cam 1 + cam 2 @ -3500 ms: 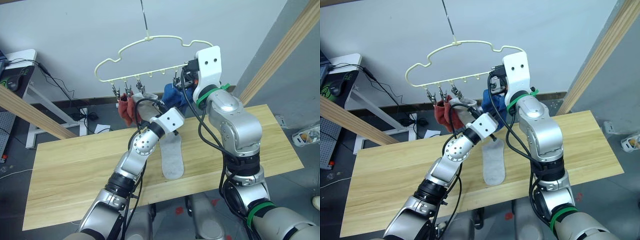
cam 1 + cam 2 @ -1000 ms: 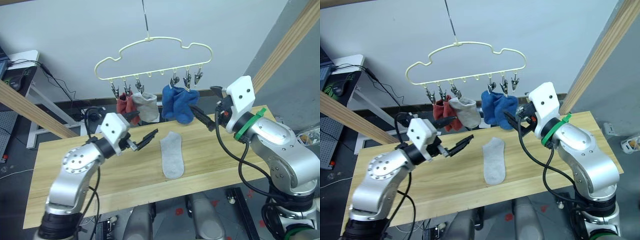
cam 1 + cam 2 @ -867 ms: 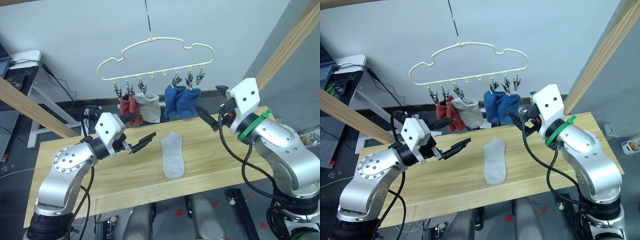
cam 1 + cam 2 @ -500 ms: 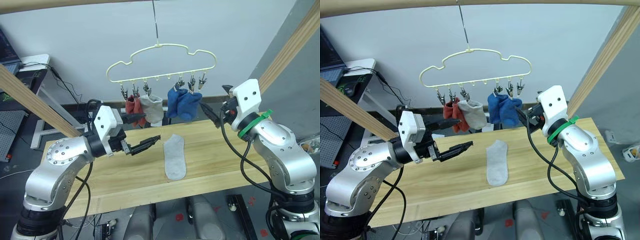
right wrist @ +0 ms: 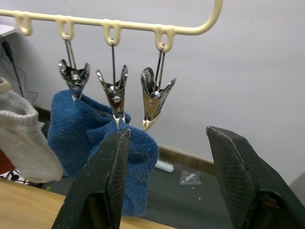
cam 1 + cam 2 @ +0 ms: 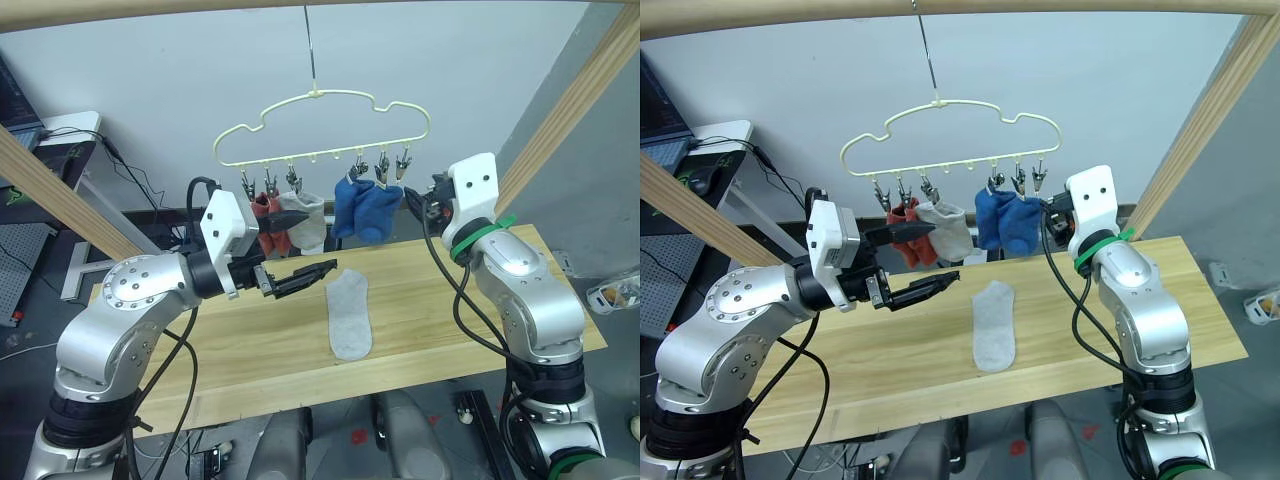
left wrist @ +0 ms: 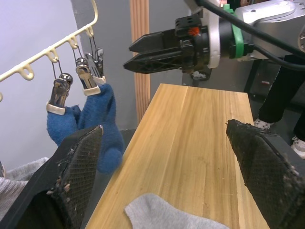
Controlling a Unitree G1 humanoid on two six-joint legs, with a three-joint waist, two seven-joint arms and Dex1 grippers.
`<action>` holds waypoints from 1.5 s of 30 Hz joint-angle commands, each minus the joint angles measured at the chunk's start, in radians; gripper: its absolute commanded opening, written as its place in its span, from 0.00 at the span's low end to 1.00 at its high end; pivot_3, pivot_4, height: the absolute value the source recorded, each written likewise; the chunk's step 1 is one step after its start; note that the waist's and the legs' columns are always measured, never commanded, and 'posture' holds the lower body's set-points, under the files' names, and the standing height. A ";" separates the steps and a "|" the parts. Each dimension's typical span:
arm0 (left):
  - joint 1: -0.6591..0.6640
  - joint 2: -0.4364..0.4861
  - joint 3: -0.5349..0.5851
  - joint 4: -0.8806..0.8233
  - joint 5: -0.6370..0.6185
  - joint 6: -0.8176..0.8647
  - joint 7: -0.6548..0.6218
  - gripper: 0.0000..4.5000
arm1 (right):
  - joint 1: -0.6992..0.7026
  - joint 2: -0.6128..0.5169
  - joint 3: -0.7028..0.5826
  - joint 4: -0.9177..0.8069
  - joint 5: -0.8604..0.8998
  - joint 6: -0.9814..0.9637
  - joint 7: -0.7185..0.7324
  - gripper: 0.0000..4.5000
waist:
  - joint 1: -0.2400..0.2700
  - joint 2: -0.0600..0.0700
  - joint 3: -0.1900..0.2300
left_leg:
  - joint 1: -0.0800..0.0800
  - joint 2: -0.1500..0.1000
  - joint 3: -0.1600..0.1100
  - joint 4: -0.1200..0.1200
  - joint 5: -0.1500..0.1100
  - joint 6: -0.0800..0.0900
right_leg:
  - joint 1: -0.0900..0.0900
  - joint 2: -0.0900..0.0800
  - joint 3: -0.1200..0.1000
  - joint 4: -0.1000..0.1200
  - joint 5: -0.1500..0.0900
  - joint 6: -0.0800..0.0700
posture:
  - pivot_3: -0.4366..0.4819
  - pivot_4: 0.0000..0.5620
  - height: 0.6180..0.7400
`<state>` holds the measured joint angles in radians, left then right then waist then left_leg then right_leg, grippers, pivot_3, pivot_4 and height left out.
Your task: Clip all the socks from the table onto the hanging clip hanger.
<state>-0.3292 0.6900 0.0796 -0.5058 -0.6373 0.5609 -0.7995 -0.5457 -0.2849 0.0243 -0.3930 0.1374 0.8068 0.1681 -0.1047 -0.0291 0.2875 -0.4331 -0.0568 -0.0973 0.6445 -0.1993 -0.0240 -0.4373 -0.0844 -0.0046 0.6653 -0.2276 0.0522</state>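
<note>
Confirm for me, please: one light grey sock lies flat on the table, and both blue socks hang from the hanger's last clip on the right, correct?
Not quite. The grey sock does lie on the table, but the last clip is empty, as the right wrist view shows; the blue socks hang from the two clips beside it.

a pale yellow clip hanger (image 6: 322, 127) is hung from a thin rod above the table (image 6: 200, 340). two red socks (image 6: 266, 222), a grey sock (image 6: 306, 221) and two blue socks (image 6: 364, 209) are clipped along it. a second grey sock (image 6: 349, 313) is laid flat on the table. the left gripper (image 6: 312, 273) is held over the table with fingers spread, near that sock. the right gripper (image 6: 410, 203) is raised just beside the blue socks.
</note>
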 commanded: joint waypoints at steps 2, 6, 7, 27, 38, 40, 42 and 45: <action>-0.033 -0.006 -0.008 -0.009 0.001 -0.012 -0.003 0.99 | -0.062 0.039 -0.006 0.050 -0.015 -0.031 -0.028 0.58 | -0.001 0.000 0.000 | 0.000 0.000 0.000 0.000 0.000 0.000 | 0.000 0.000 0.000 0.000 0.000 0.000 | 0.30 0.40 1.00; -0.041 -0.006 -0.011 -0.004 0.003 -0.013 -0.009 0.99 | -0.108 0.076 -0.007 0.111 -0.021 -0.052 -0.040 0.58 | -0.002 0.000 0.000 | 0.000 0.000 0.001 0.000 0.000 0.000 | 0.000 0.000 0.001 0.000 0.001 0.000 | 0.30 0.40 1.00; -0.042 -0.006 -0.011 -0.003 0.004 -0.013 -0.010 0.99 | -0.118 0.083 -0.005 0.126 -0.023 -0.061 -0.042 0.58 | -0.002 0.000 0.000 | 0.000 0.000 0.001 0.000 0.000 0.000 | 0.000 0.000 0.001 0.000 0.001 0.000 | 0.31 0.41 1.00; -0.051 -0.018 -0.009 0.000 -0.006 -0.002 -0.003 0.99 | -0.210 0.170 -0.010 0.310 -0.093 -0.220 -0.108 0.58 | -0.001 0.000 0.000 | 0.000 0.000 0.002 0.000 0.000 0.000 | -0.001 0.001 0.003 0.001 0.001 0.000 | 0.31 0.42 1.00; -0.050 -0.018 -0.011 0.002 0.001 -0.007 -0.002 0.99 | -0.226 0.213 -0.015 0.340 -0.094 -0.231 -0.144 0.58 | -0.002 0.000 0.000 | 0.001 0.000 0.002 0.000 0.000 0.000 | -0.001 0.001 0.003 0.002 0.001 -0.001 | 0.32 0.42 1.00; -0.047 -0.018 -0.011 0.001 0.002 -0.007 -0.001 0.99 | -0.229 0.224 -0.017 0.345 -0.089 -0.235 -0.147 0.58 | -0.002 0.000 0.000 | 0.001 0.000 0.002 0.000 0.000 0.000 | -0.002 0.001 0.003 0.002 0.001 -0.001 | 0.32 0.42 1.00; -0.043 -0.017 -0.010 -0.001 0.002 -0.008 -0.001 0.99 | -0.234 0.236 -0.020 0.354 -0.085 -0.239 -0.148 0.58 | -0.002 0.000 0.000 | 0.001 0.000 0.002 0.000 0.000 0.000 | -0.002 0.001 0.003 0.002 0.002 -0.001 | 0.32 0.42 1.00; -0.038 -0.015 -0.008 -0.004 0.003 -0.008 0.000 0.99 | -0.242 0.250 -0.022 0.366 -0.081 -0.247 -0.147 0.58 | -0.001 0.000 0.000 | 0.001 0.000 0.002 0.000 0.000 0.000 | -0.001 0.001 0.003 0.002 0.002 -0.001 | 0.33 0.42 1.00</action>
<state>-0.3653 0.6733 0.0649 -0.4875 -0.6337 0.5632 -0.7979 -0.7623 -0.0427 0.0184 -0.0110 0.0529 0.5915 0.0363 -0.1058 -0.0290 0.2875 -0.4325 -0.0565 -0.0949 0.6449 -0.1991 -0.0236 -0.4388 -0.0835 -0.0010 0.6670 -0.2260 0.0515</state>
